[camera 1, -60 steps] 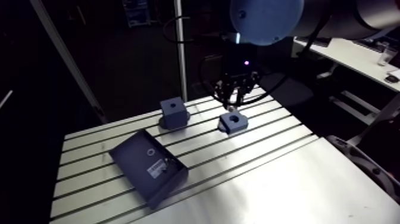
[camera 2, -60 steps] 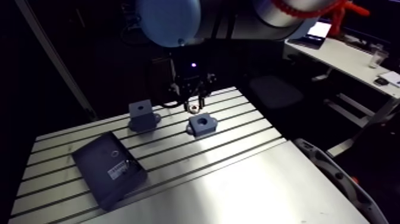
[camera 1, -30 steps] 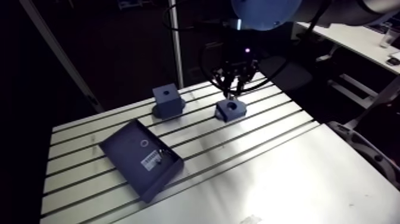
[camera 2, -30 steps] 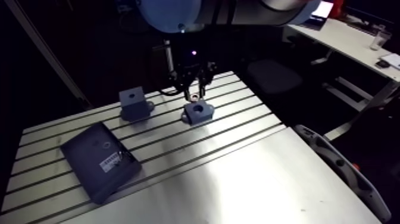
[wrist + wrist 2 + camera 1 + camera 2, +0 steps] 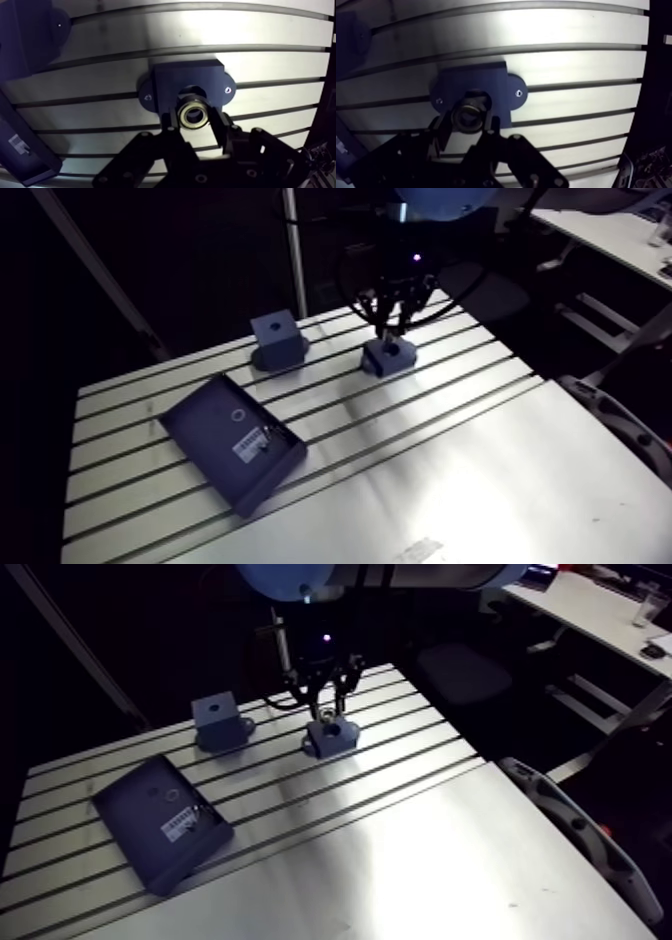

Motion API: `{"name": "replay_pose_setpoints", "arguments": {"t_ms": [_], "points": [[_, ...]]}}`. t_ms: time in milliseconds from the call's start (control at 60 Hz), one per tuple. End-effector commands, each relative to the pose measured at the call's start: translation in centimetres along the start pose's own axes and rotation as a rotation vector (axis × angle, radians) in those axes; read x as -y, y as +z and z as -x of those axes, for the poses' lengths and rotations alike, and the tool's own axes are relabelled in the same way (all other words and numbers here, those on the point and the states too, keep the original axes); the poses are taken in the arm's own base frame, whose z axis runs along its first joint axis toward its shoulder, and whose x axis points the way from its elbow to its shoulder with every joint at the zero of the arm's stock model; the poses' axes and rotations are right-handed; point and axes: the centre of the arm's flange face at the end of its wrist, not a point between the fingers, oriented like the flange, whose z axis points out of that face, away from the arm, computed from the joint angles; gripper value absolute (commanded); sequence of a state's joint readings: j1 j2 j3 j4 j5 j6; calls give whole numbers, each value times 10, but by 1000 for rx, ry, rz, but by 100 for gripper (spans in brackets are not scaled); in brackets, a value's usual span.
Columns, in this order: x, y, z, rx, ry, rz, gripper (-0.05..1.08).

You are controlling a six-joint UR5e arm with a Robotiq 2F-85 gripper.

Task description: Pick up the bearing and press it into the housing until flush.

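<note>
Wrist view first: the two-fingered black claw (image 5: 193, 118) is closed partway, and its fingers (image 5: 169, 125) clamp a small silvery metal ring bearing with a dark centre (image 5: 194, 114). The bearing's open face is turned toward the camera. Directly under and just ahead of it sits the dark blue block housing with a round bore and two rounded ears, each ear showing a bright screw head (image 5: 172, 82). The bearing overlaps the bore's near rim. Whether it touches the housing or hangs just above it cannot be told from here.

From the arm view, the claw comes straight down with its tips at the top of the housing (image 5: 388, 358). The housing stands on the slotted aluminium table (image 5: 480, 478) near the far edge, toward the far corner on the arm's side.

A second dark blue block, square, with a small hole in its top and a flange at its foot (image 5: 277, 338), stands beside the housing along the same far edge, apart from it and nearer the middle of that edge.

A flat, dark blue, shallow rectangular box with a white label and a small ring mark (image 5: 232, 443) lies close to the square block and well apart from the housing, toward the opposite side edge. It is turned at an angle across the slots.
</note>
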State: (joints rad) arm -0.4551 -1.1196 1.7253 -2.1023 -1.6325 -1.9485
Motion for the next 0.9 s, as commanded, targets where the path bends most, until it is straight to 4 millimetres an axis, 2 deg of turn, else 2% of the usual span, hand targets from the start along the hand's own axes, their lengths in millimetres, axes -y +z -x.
{"name": "replay_pose_setpoints", "arguments": {"t_ms": [17,900], "points": [[-2,10,-5,-9,1,9,60],[1,21,-2,11,1,3,60]]}}
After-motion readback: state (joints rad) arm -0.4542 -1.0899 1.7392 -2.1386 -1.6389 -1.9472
